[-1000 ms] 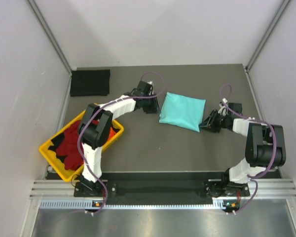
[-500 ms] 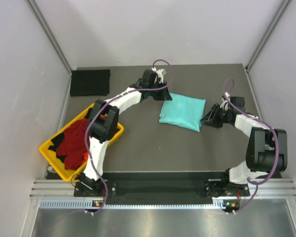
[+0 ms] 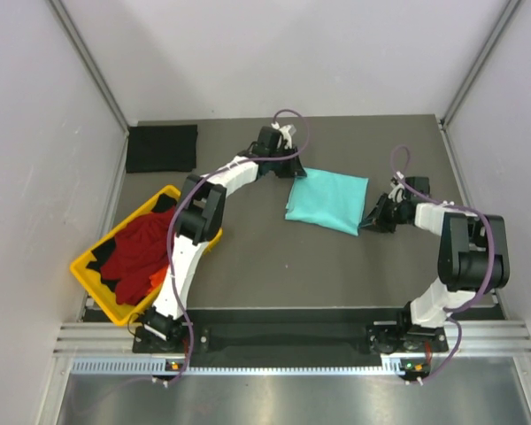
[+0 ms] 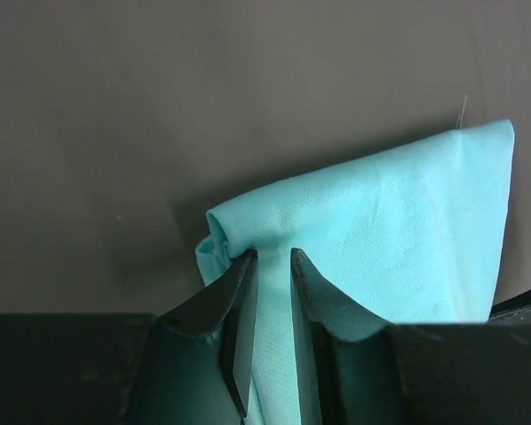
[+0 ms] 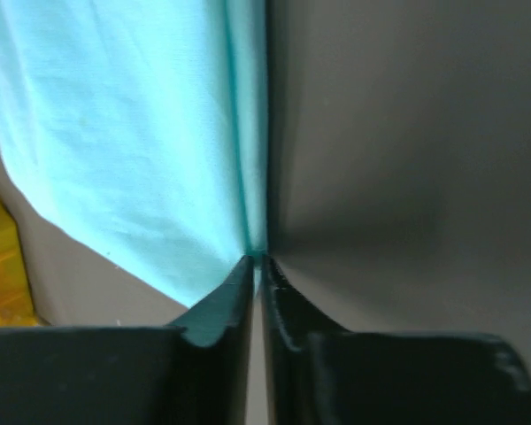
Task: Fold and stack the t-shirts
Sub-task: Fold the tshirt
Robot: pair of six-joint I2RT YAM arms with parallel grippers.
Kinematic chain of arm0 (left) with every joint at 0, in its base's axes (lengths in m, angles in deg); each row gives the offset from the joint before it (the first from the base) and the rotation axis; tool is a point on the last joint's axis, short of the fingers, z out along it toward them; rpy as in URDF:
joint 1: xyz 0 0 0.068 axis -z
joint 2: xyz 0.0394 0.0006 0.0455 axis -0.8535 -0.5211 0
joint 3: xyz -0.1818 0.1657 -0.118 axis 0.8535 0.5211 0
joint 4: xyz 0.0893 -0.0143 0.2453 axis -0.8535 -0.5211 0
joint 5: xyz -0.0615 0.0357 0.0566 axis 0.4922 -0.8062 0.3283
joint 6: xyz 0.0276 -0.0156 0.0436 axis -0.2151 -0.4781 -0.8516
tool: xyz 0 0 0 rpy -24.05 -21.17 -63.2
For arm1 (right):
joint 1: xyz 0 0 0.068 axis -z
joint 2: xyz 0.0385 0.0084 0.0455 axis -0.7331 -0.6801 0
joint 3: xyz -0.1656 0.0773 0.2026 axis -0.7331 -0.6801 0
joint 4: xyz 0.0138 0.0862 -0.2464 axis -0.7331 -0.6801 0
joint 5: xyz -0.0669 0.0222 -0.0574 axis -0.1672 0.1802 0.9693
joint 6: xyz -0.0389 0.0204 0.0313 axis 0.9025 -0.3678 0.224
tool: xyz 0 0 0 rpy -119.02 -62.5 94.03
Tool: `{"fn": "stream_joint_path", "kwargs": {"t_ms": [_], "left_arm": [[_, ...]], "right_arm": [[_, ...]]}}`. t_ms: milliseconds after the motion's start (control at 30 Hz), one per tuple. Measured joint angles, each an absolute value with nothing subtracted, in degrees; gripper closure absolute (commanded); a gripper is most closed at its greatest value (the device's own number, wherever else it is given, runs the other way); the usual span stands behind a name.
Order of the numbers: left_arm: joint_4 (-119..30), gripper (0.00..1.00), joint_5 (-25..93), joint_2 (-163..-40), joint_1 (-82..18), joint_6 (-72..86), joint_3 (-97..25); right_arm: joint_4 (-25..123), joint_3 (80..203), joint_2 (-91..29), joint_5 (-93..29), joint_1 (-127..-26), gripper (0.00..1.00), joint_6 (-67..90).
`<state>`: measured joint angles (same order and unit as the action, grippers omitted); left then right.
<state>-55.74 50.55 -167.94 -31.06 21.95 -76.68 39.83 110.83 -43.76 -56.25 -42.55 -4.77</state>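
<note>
so we've got the teal shirt (image 3: 329,202) folded into a fat rectangle in the middle of the table (image 3: 265,257). its long axis runs roughly left to right, tipped a bit so the right end sits nearer the arm bases. our hands are at opposite corners, but only the right one is holding it. the left gripper (image 3: 294,173) is part open over the far-left corner, with no cloth pinched between its fingers in the wrist view. the right gripper (image 3: 370,220) is squeezed nearly flat on the near-right edge, with a thin sliver of teal running into the tips. so the shirt lies on a diagonal right between our two hands.

the folded black shirt (image 3: 162,148) is well apart at the far-left corner, way closer to the left arm. our guess is the teal one goes there, so both hands need to travel left together or the fold sags. a red shirt (image 3: 137,252) and others are heaped in the yellow tray (image 3: 87,282).
</note>
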Motion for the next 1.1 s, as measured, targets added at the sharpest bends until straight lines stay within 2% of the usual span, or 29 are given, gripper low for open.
{"fn": "stream_joint_path", "kwargs": {"t_ms": [67,167,233,267,333,367,467,800,1100], "left_arm": [[-55.2,0.71,50.68,-168.58,-31.7,22.28,-77.42],[-54.56,0.68,50.55,-169.54,-32.57,22.37,-78.86],[-54.69,0.65,50.72,-169.98,-33.01,22.3,-79.58],[-55.07,0.64,50.74,-169.98,-33.14,22.19,-79.74],[-56.27,0.6,50.68,-169.73,-33.47,21.78,-80.06],[-57.56,0.57,50.52,-169.36,-33.6,21.34,-80.06],[-62.06,0.56,49.56,-166.52,-33.71,19.59,-79.06],[-63.87,0.59,49.63,-145.23,-33.07,18.09,-57.48],[-63.96,0.58,48.93,-144.12,-28.96,18.7,-45.18]], "right_arm": [[40.2,110.59,-44.3,-55.28,-42.55,1.0,-4.55],[40.53,110.61,-44.43,-54.15,-42.55,1.0,-4.55],[40.64,110.65,-44.43,-53.75,-42.55,0.94,-4.55],[40.55,110.72,-44.43,-53.62,-42.55,0.87,-4.57],[39.85,111.11,-44.37,-53.21,-42.55,0.81,-4.66],[39.19,111.49,-44.13,-52.9,-42.55,0.74,-4.68],[37.55,112.27,-42.18,-52.57,-42.55,0.67,-4.68],[35.04,112.99,-36.94,-53.03,-44.08,0.59,-4.59],[37.14,112.93,-41.24,-52.49,-49.26,0.6,-5.05]]}}
